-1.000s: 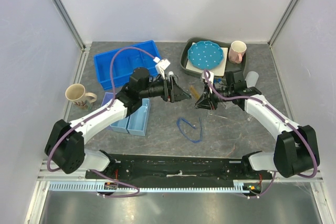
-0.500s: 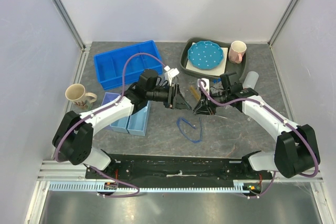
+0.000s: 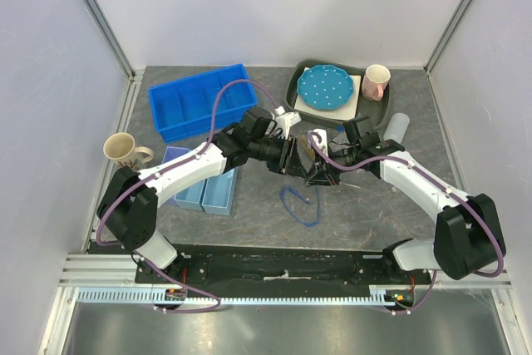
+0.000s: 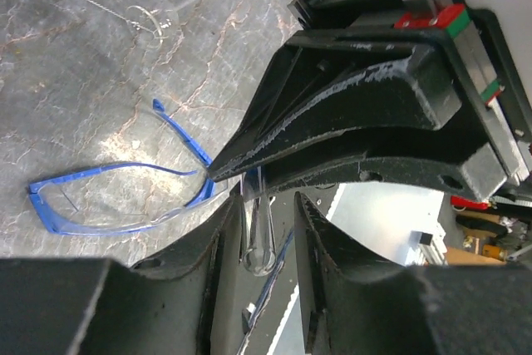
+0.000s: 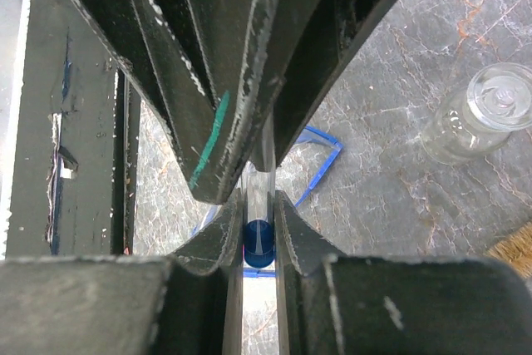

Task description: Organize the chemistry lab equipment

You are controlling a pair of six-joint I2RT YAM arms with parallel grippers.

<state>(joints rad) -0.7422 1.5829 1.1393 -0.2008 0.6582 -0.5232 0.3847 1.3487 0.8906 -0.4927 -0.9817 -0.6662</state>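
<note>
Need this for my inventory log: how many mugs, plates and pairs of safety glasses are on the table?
Mugs: 2, beige mug and pink mug
Plates: 1, polka-dot plate
Safety glasses: 1, blue safety glasses
Total: 4

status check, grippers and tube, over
Right gripper shut on blue-capped tube. Left gripper open around its glass end, not clamped. Safety glasses on table nearby, clear of both.
</note>
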